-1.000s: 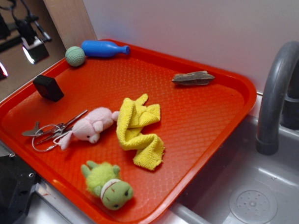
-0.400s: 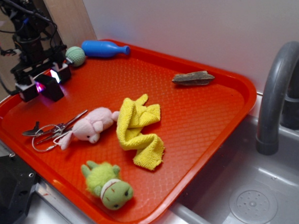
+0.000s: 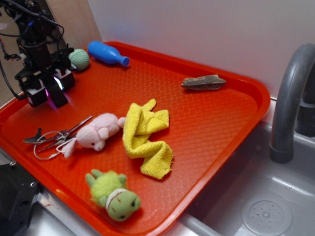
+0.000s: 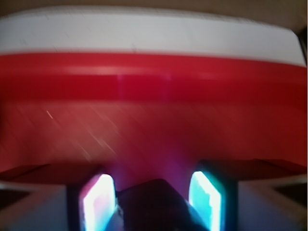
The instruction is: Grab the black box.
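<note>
The black box stands on the orange tray near its far left corner. My gripper is down over the box, with one lit finger on each side of it. In the wrist view the black box fills the bottom middle, corner forward, between the two glowing pads. The left pad is at the box's edge, and a narrow gap shows at the top beside the right pad. The jaws stand open around the box. That view is blurred.
A green ball and a blue bowling pin lie just behind the gripper. On the tray are scissors, a pink plush, a yellow cloth, a green plush and a wood piece. A faucet stands at right.
The arm came in from the upper left and dropped over the black box. Its fingers now stand closer together around it. The blue bowling pin has swung to point down-right.
</note>
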Action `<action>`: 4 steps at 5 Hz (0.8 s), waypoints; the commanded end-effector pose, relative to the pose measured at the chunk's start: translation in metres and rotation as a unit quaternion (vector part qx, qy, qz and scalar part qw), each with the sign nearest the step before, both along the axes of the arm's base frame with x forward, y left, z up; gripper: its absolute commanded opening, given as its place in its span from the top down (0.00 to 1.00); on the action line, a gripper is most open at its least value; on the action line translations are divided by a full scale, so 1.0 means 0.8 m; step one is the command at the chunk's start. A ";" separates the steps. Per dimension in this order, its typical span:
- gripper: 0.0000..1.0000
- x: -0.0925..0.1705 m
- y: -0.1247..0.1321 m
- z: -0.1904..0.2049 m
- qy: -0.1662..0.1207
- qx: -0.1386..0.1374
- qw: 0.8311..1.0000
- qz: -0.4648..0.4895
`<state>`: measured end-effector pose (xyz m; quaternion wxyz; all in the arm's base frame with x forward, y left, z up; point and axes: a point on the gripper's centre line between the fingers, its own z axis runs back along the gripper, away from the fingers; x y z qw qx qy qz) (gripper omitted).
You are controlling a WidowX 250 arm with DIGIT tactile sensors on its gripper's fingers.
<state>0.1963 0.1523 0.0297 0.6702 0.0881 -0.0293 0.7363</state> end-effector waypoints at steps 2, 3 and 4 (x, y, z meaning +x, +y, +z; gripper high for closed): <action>1.00 -0.019 -0.001 0.082 -0.069 0.010 0.996 -0.058; 1.00 -0.009 -0.004 0.142 -0.113 0.006 0.980 -0.165; 1.00 0.006 -0.025 0.179 -0.129 0.017 0.949 -0.288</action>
